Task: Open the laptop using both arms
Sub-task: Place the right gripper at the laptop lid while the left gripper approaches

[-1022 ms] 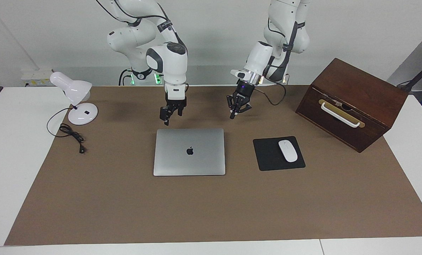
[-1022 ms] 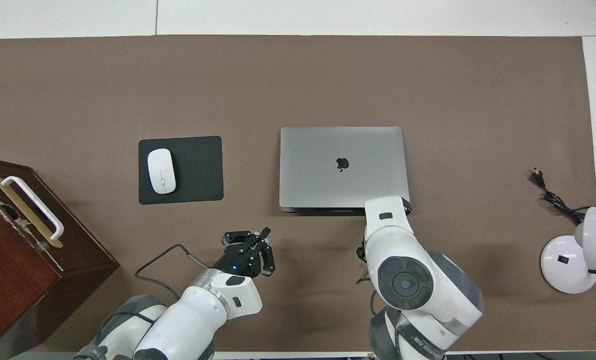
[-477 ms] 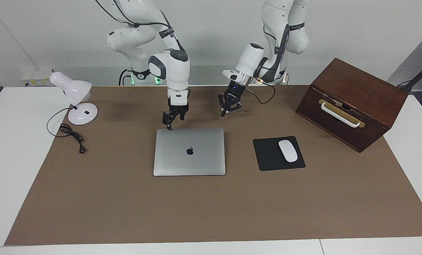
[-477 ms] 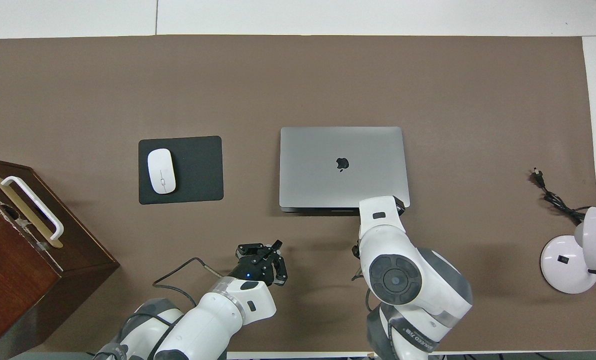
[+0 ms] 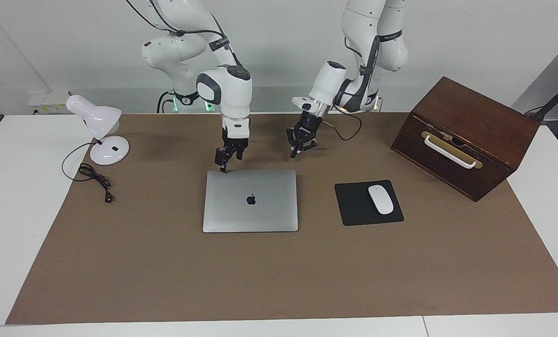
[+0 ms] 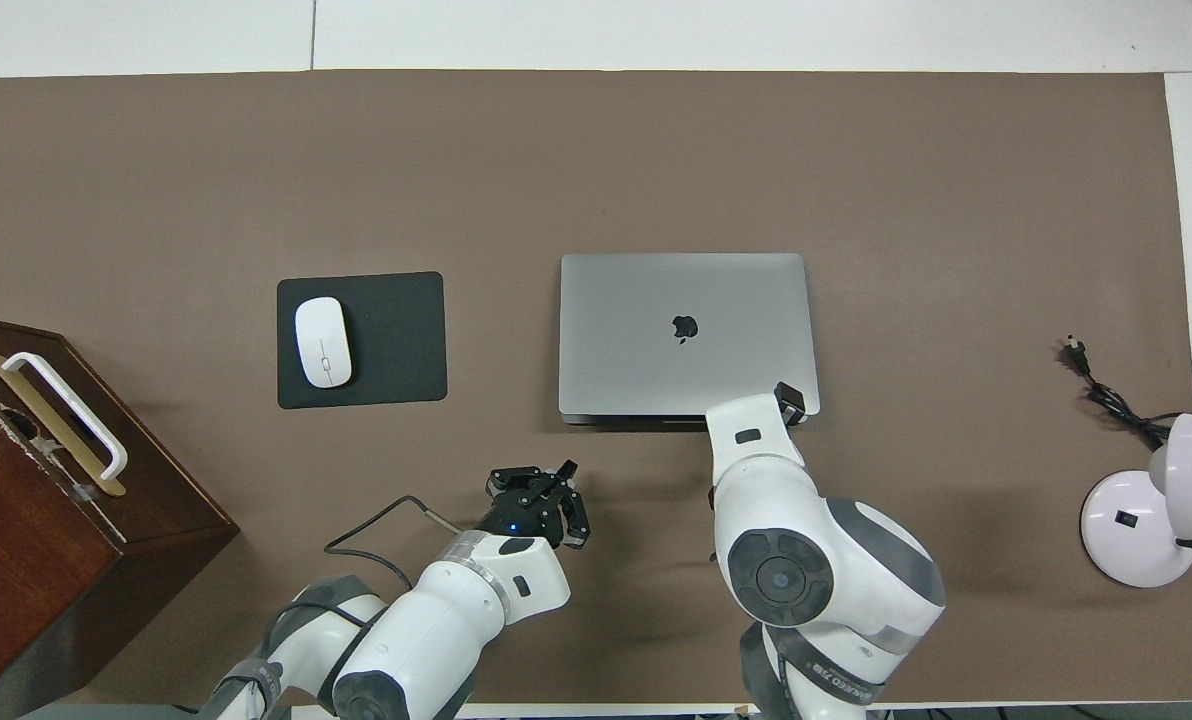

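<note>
Laptop (image 5: 250,201): silver-grey, lid shut, laid flat near the middle of the brown mat (image 5: 279,281) on the tabletop (image 5: 21,187). The long axis is run from the left arm's end toward the right arm's end. The stepped edge is turned toward the robots; the logo is seen upright from across the table.

Right hand (image 5: 223,167): carried on an arm bent over from above, wrist pointed straight down. It is set at the laptop's robot-side edge, at the corner toward the right arm's end. Contact cannot be told; the fingers are apart, how widely cannot be told.

Left hand (image 5: 297,149): fingertips drawn together, nothing held. It is tilted down from a bent arm, over bare mat beside the laptop's other robot-side corner, apart from it.

Also listed: black mouse pad (image 5: 354,206) with white mouse (image 5: 380,199), beside the laptop toward the left arm's end; wooden box (image 5: 466,135); white desk lamp (image 5: 99,128).
</note>
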Robot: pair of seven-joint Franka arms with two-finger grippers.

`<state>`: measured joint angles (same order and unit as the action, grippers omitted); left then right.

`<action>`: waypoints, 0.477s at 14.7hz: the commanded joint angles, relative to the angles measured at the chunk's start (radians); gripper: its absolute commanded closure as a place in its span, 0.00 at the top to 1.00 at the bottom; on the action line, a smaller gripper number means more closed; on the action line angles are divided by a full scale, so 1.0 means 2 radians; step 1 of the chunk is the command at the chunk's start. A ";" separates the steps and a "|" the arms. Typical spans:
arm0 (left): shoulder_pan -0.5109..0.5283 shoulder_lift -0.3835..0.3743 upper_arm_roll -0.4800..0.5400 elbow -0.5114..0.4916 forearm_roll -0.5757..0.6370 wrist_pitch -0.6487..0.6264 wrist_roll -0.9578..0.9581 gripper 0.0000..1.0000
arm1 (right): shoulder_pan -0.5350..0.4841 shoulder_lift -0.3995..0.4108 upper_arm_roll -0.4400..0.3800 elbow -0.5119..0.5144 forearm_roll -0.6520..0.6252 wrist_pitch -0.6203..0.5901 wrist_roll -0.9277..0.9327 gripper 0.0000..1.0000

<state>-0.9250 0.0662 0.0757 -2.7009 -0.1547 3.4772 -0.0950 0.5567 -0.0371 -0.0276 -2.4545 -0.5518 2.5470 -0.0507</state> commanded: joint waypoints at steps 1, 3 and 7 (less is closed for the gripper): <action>-0.005 0.040 0.004 0.040 -0.012 0.012 -0.002 0.00 | -0.002 0.009 -0.002 -0.001 -0.018 0.025 0.020 1.00; 0.003 0.052 0.005 0.051 -0.009 0.012 -0.002 0.00 | -0.005 0.013 -0.002 -0.001 -0.029 0.033 0.022 1.00; 0.009 0.065 0.005 0.063 -0.005 0.012 -0.002 0.00 | -0.005 0.021 -0.002 -0.001 -0.034 0.046 0.033 1.00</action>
<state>-0.9167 0.1617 0.0900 -2.6030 -0.1550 3.4787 -0.0963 0.5559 -0.0117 -0.0321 -2.4545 -0.5817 2.5959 -0.0331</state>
